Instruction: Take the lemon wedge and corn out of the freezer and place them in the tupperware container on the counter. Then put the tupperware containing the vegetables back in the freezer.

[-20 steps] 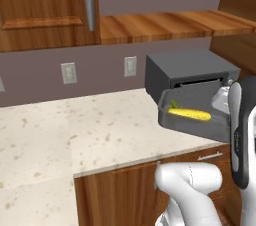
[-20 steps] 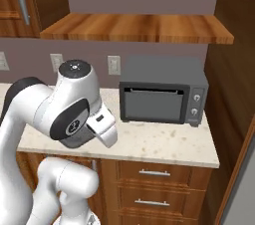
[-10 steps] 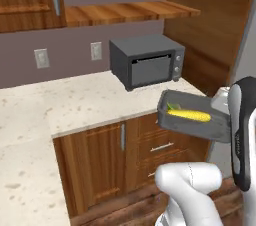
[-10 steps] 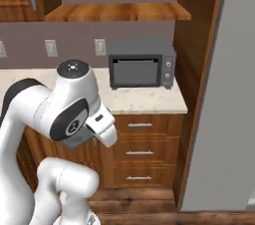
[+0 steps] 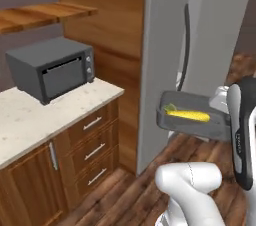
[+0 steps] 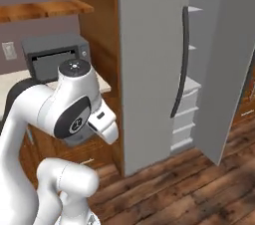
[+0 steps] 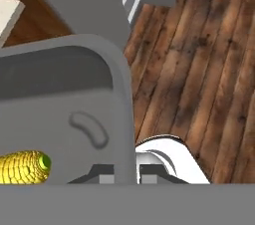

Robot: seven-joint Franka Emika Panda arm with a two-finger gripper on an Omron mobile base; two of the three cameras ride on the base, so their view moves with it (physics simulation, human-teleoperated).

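Gripping: the fingers sit closed on the rim of the tupperware container, one tip on each side of its side wall at the bottom of the hand view.
Tray position: the tupperware container hangs in the air at the end of the arm, over the wooden floor, level, in front of the freezer and apart from the bench.
Tray contents: the corn lies lengthwise on the tray floor; in the hand view the corn shows one end with a green stub, near the lower left. A small yellow-green piece lies at the far end of the cob; whether it is the lemon wedge I cannot tell.
Freezer: the grey door with its dark curved handle is shut; the other door, to its right, stands open, and pale shelves show between them.
Bench: a dark-grey toaster oven stands on the speckled top, with brown drawers below.
Shelf: a wooden wall shelf hangs above the toaster oven.
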